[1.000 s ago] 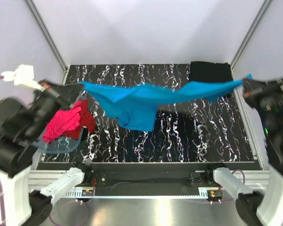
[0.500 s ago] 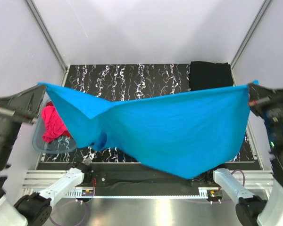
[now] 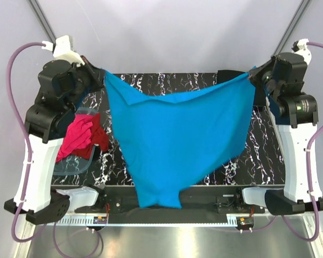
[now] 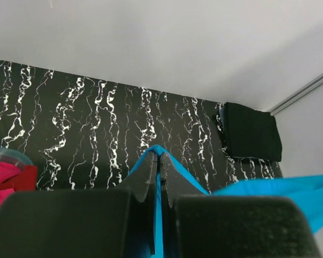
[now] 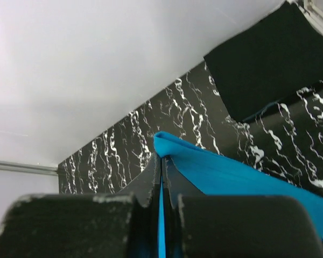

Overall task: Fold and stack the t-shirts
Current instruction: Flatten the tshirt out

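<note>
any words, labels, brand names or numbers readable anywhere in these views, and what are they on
None can be read.
The turquoise t-shirt hanging between the arms is plain: no print or tag shows.
The folded black t-shirt and the pink and red t-shirts in the tub show no lettering.
The small circuit boards on the front rail are too small to tell any marking.

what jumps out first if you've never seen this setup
The bright turquoise t-shirt hangs spread wide over the table, pinched at two corners by the left end effector and right end effector. A pink-and-red heap sits in the tub at the left; a folded black shirt lies far right.
</note>
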`<state>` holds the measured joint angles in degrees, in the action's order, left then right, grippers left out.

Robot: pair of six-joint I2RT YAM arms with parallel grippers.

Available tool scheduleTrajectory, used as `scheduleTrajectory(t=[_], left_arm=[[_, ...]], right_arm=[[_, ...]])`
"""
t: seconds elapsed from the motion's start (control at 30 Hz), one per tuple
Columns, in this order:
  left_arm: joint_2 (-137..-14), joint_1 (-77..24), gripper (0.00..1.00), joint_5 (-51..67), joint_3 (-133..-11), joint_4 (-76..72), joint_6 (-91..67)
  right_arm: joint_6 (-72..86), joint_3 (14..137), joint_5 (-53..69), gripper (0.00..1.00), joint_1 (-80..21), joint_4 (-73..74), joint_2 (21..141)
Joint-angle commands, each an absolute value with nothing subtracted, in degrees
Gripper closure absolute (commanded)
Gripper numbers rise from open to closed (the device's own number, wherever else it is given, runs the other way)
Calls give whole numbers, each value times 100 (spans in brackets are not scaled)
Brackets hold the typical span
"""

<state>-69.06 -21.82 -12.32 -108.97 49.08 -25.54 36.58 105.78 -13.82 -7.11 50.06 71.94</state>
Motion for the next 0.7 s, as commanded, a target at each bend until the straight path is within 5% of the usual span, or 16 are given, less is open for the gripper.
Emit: scheduleTrajectory(t=[0.0, 0.67], left_arm=[[-6863, -2171, 100, -1371, -11197, 4166, -2259], [-5361, -2153, 100, -1178, -11512, 4394, -2259]], right_arm=[[3402, 11153, -1336, 100, -721, 4403, 7215], [2821, 11117, -2030, 100, -721, 4983, 5599]])
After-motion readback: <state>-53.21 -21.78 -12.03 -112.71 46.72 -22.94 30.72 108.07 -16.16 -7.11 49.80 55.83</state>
